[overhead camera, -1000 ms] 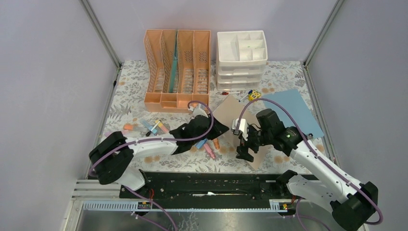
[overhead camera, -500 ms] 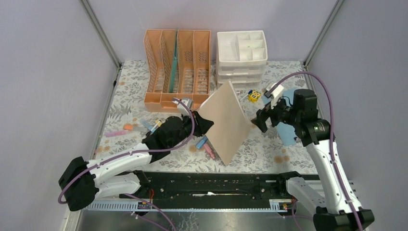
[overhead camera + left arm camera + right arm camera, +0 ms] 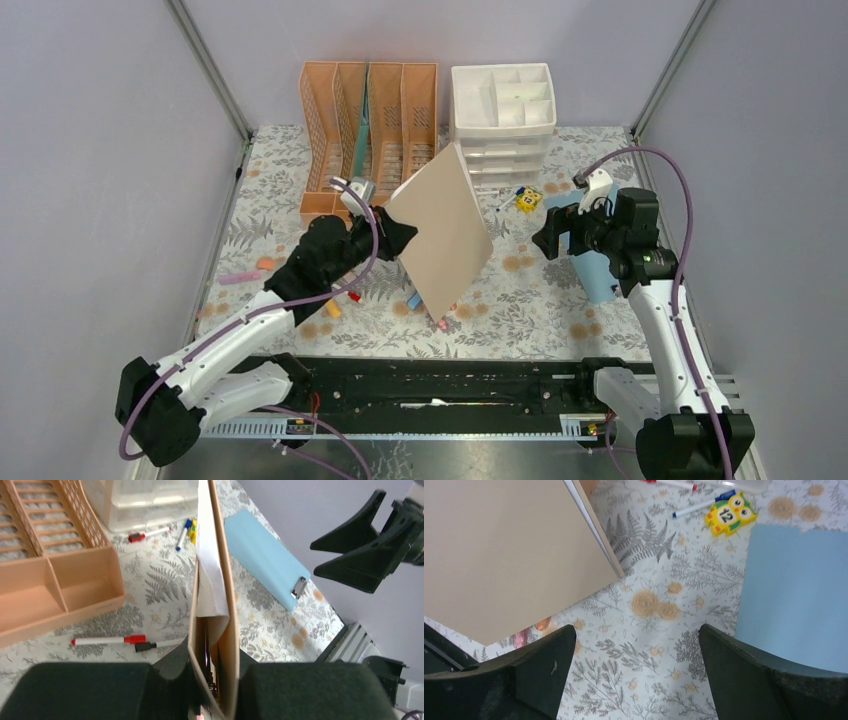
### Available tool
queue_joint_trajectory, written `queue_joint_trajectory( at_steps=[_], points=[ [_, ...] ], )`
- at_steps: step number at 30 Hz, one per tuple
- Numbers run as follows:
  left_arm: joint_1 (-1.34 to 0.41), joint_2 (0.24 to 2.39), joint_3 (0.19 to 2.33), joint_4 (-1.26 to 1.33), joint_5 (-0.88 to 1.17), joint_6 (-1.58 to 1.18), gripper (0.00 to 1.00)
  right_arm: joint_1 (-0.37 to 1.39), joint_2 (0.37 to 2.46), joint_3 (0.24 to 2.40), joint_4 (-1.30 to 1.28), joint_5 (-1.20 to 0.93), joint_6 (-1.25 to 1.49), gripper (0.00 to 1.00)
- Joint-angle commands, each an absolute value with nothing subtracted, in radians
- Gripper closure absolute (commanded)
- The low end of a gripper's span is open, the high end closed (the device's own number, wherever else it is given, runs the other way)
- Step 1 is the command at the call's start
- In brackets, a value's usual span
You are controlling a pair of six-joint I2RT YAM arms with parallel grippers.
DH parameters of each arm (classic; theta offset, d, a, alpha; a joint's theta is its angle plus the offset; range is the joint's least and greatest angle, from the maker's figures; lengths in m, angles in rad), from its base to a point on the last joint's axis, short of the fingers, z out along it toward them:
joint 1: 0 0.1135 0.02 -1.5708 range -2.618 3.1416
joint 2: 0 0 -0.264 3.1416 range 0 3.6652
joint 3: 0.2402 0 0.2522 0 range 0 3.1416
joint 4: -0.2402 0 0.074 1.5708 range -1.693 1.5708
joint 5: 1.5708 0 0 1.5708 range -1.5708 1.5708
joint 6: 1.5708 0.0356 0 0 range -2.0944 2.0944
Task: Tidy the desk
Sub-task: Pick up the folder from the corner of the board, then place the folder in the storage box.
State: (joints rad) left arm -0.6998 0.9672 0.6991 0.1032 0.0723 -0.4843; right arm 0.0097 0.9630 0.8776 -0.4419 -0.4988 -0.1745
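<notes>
L gripper (image 3: 395,238): clenched on tan folder (image 3: 440,235) w/ white sheet (image 3: 210,580) inside.
R gripper (image 3: 636,635): spread wide, empty; desk (image 3: 530,290) lay beneath.
Rack (image 3: 330,130): beyond L gripper, held teal folder (image 3: 360,140).
Owl (image 3: 730,514): read "12", ahead of R gripper.

Back: peach slotted file rack (image 3: 368,150), white drawer unit (image 3: 502,125) on its right.
Before drawers: yellow owl clock (image 3: 528,199).
Centre, aloft: tan card folder (image 3: 440,240).
Right, on fern-print cloth desk (image 3: 270,190): blue clipboard (image 3: 794,590).
</notes>
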Motion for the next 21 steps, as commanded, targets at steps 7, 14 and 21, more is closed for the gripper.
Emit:
queue_joint_trajectory(
  at_steps=[7,14,21],
  points=[
    [-0.515,0.954,0.871,0.183,0.273,-0.493,1.0,0.006,0.922,0.864,-0.333,-0.511,-0.108,0.0],
    [-0.459,0.961,0.987,0.086,0.191,-0.4,1.0,0.006,0.913,0.859,-0.333,-0.516,-0.128,0.0],
    [-0.459,0.916,1.047,0.002,-0.054,-0.238,1.0,0.006,0.911,0.855,-0.334,-0.525,-0.144,0.0]
  ],
)
